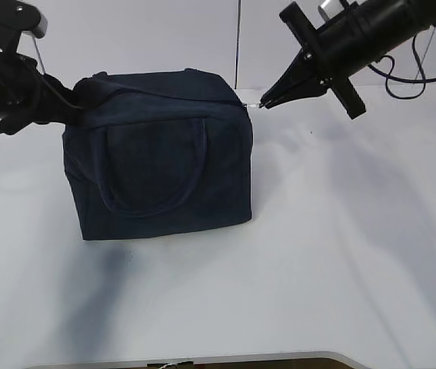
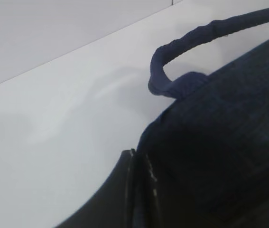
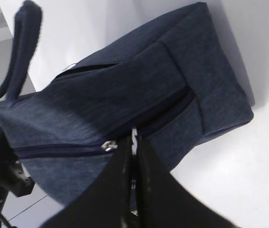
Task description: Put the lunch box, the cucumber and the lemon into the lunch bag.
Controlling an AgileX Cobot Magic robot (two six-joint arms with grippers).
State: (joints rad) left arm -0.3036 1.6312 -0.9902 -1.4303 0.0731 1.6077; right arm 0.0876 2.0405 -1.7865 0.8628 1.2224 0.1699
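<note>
The navy lunch bag (image 1: 160, 157) sat left of centre on the white table (image 1: 341, 254), its soft fabric apt to sag, so corners and zipper pull suited gripping. The left gripper (image 2: 133, 190) pinched its left edge; the right gripper (image 3: 133, 156), fingers together, seemed to clamp the zipper pull (image 3: 108, 145) at the far right corner.
</note>
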